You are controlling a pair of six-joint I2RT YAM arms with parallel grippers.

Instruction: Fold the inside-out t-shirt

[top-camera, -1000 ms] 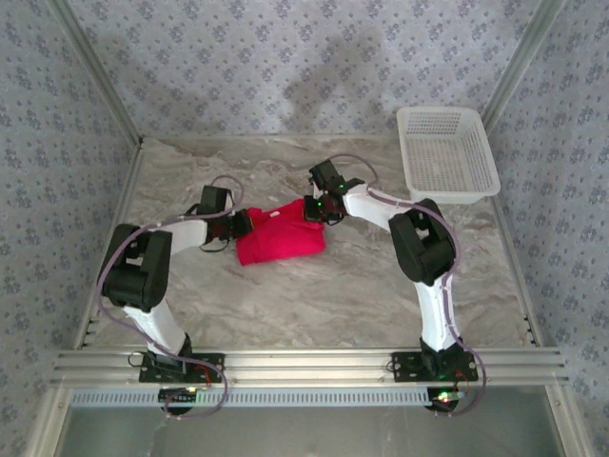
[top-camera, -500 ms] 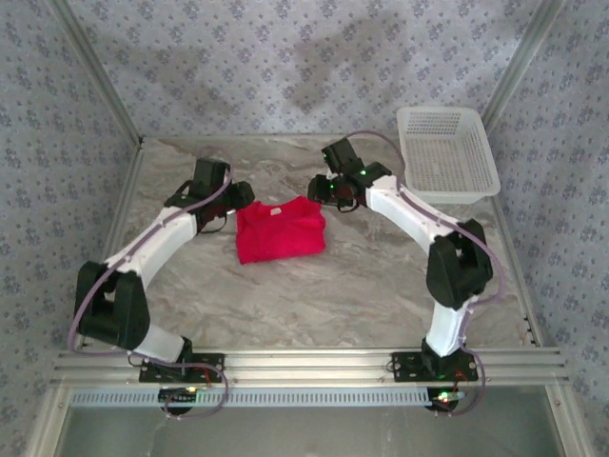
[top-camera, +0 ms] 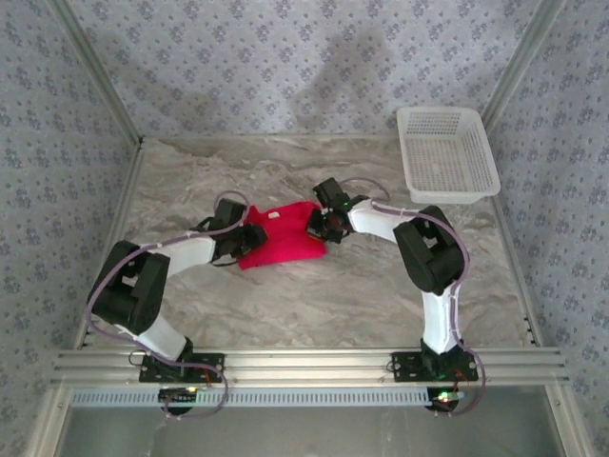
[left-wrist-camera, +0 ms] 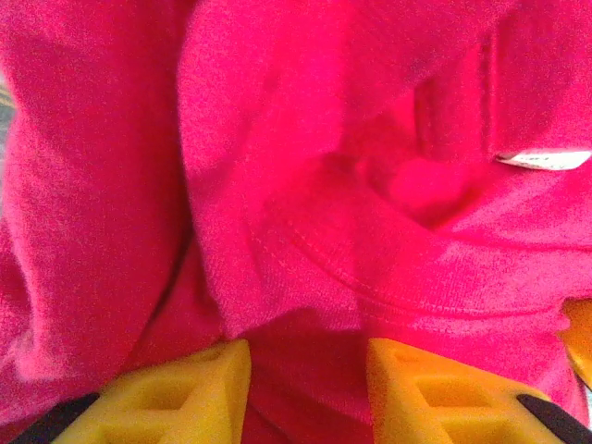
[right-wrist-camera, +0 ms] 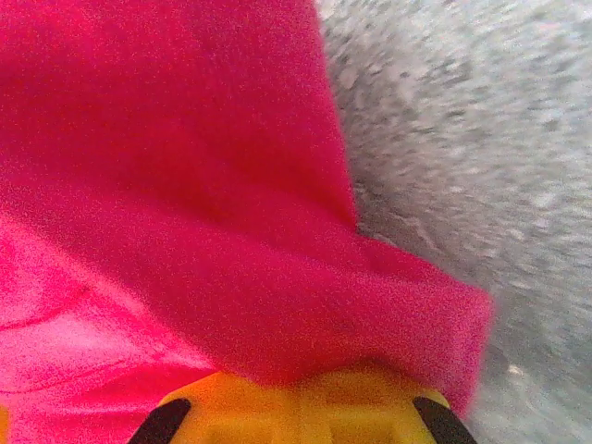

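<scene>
Arms bend inward over the marbled tabletop (top-camera: 333,295), elbows out and low, forearms pointing toward each other. The inside-out t-shirt (top-camera: 284,242) lies bunched between them near the tabletop's middle, well apart from the white basket (top-camera: 447,157) at the far right corner. The left pincer (top-camera: 250,237) sits at the shirt's left edge. The left wrist view shows its yellow fingers (left-wrist-camera: 199,388) standing apart with red fabric between them, and whether they pinch it cannot be told. A white label (left-wrist-camera: 541,159) shows among the folds. The right pincer (top-camera: 320,226) meets the shirt's right edge. It is closed, and a fold of the cloth lies over its tips.
</scene>
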